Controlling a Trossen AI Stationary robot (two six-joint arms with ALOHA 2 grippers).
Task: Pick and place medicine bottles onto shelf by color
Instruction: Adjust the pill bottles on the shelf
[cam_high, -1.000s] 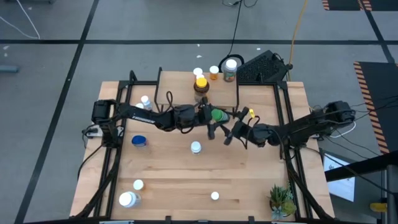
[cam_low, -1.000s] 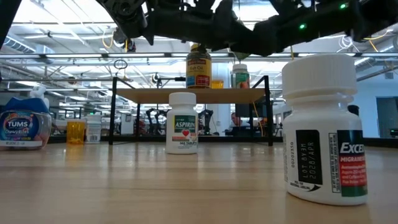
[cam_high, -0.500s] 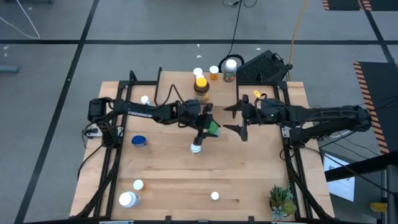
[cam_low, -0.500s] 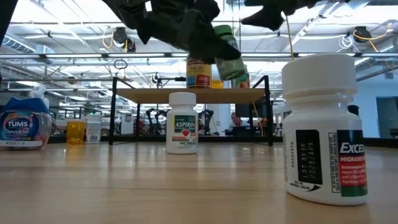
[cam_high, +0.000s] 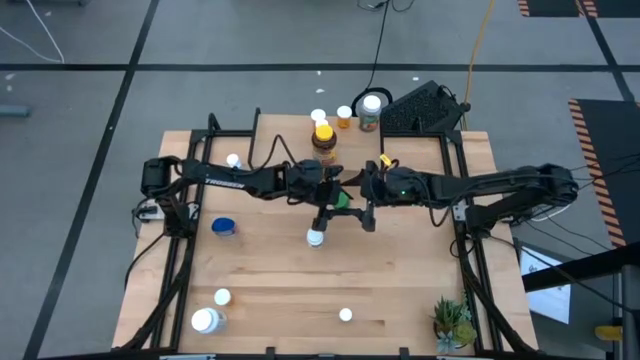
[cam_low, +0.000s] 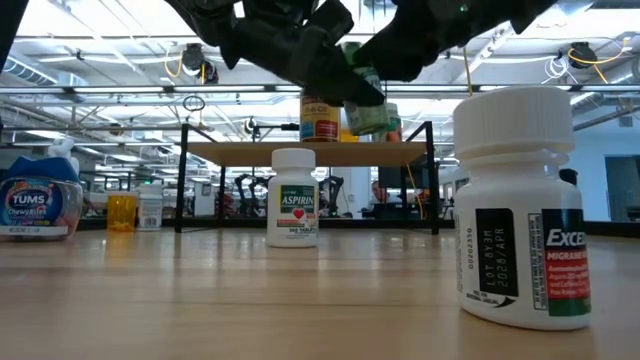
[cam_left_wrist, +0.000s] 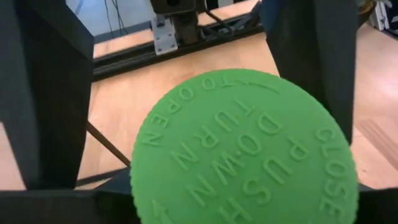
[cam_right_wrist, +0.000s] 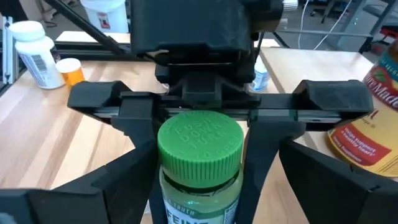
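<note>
We log a mid-air handover above the table centre. The left gripper clamps the green-capped bottle, fingers on either side of its body; in the left wrist view the green cap fills the frame between the two dark fingers. The right gripper faces it with jaws spread wide either side of the bottle, not yet touching as far as we can judge.

The shelf stands at the far edge, carrying a yellow-lidded amber bottle and others. A white aspirin bottle stands on the table below the exchange.

To do this step well, we judge: centre the right jaws on the bottle body below the cap, close fully before the left lets go, and keep clear of the aspirin bottle underneath.
</note>
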